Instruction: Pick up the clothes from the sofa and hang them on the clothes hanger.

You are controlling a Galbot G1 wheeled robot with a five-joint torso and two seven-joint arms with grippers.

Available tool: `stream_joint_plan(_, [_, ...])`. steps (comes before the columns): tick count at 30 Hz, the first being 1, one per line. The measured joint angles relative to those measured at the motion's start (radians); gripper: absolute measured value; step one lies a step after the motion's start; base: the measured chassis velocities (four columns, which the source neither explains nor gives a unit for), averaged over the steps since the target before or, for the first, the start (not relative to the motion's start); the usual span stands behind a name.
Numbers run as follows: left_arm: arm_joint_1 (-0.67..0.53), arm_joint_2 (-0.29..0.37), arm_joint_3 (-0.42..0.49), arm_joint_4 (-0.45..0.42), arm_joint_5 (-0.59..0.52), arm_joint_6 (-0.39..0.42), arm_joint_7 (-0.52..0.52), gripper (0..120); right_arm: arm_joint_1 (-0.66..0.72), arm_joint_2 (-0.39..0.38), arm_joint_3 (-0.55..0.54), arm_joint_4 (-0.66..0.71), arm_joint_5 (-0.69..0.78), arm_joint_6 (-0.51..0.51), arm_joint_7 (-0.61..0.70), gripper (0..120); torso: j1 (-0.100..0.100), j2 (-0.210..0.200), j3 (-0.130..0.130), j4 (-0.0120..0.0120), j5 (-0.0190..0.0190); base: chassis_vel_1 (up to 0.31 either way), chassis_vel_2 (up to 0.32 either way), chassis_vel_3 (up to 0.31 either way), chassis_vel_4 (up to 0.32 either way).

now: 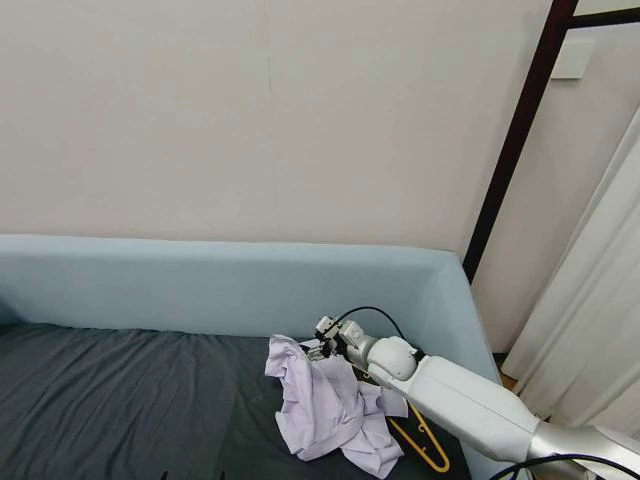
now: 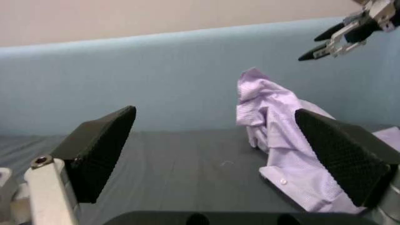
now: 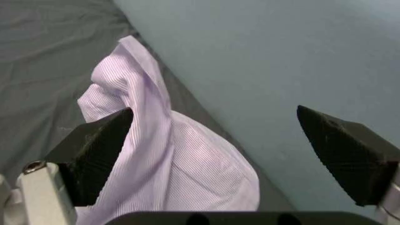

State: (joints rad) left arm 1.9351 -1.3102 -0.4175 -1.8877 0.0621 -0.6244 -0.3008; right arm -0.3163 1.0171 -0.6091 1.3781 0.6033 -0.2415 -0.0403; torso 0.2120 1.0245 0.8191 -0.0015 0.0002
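Note:
A crumpled lavender shirt (image 1: 330,405) lies on the dark grey sofa seat (image 1: 120,400), close to the pale blue backrest (image 1: 200,285). My right gripper (image 1: 314,347) hovers open just above the shirt's raised peak, with nothing between its fingers. In the right wrist view the shirt (image 3: 162,159) lies below the spread fingers (image 3: 93,157). My left gripper (image 2: 218,154) is open low over the seat, facing the shirt (image 2: 275,136) from a short distance. The right gripper (image 2: 340,35) shows beyond it, above the cloth. A yellow hanger (image 1: 425,440) lies on the seat under my right arm.
The sofa's blue end panel (image 1: 455,320) rises at the right of the shirt. A dark door frame (image 1: 510,140) and a pale curtain (image 1: 590,330) stand beyond it. The seat stretches bare to the left.

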Motion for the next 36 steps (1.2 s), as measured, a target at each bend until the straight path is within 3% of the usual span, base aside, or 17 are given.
stream_joint_plan(10, [-0.074,0.095,0.033,0.022,0.076,0.017,0.014,100,-0.2,-0.174,0.249,0.156,-0.022,0.113,0.028,100,0.0,0.0,0.0,-0.0002,0.0,0.0,0.0,0.0,0.0])
stream_joint_plan(16, [-0.104,0.118,0.035,0.038,0.056,0.03,0.021,100,-0.466,-0.258,0.548,0.292,-0.086,0.204,0.042,100,0.0,0.0,0.0,0.0003,0.0,0.0,0.0,0.0,0.0])
stream_joint_plan(18, [-0.112,0.123,0.042,0.048,0.066,0.035,0.03,100,-0.578,-0.273,0.641,0.333,-0.095,0.231,0.046,100,0.0,0.0,0.0,-0.0009,-0.0004,0.0,0.0,0.0,0.0])
stream_joint_plan(21, [-0.103,0.129,0.037,0.048,0.081,0.037,0.04,100,-0.663,-0.274,0.711,0.361,-0.1,0.253,0.047,100,0.0,0.0,0.0,-0.001,-0.0002,0.0,0.0,0.0,0.0])
stream_joint_plan(24, [-0.102,0.172,0.016,0.061,0.116,0.048,0.043,100,-0.774,-0.257,0.822,0.399,-0.102,0.282,0.048,100,0.0,0.0,0.0,0.001,-0.0002,0.0,0.0,0.0,0.0])
stream_joint_plan(28, [-0.129,0.241,0.009,0.084,0.126,0.078,0.049,100,-0.888,-0.233,0.927,0.454,-0.102,0.3,0.054,100,0.0,0.0,0.0,-0.0007,-0.0005,0.0,0.0,0.0,0.0])
stream_joint_plan(30, [-0.133,0.251,0.008,0.089,0.126,0.082,0.055,100,-0.908,-0.225,0.943,0.465,-0.102,0.303,0.054,100,0.0,0.0,0.0,-0.0009,-0.0006,0.0,0.0,0.0,0.0])
stream_joint_plan(32, [-0.155,0.276,0.013,0.093,0.126,0.109,0.061,100,-0.974,-0.194,1.002,0.496,-0.103,0.304,0.054,100,0.0,0.0,0.0,0.0008,-0.0003,0.0,0.0,0.0,0.0])
stream_joint_plan(36, [-0.204,0.322,0.049,0.112,0.13,0.146,0.063,100,-1.067,-0.145,1.083,0.54,-0.103,0.305,0.054,100,0.0,0.0,0.0,-0.0004,-0.0003,0.0,0.0,0.0,0.0])
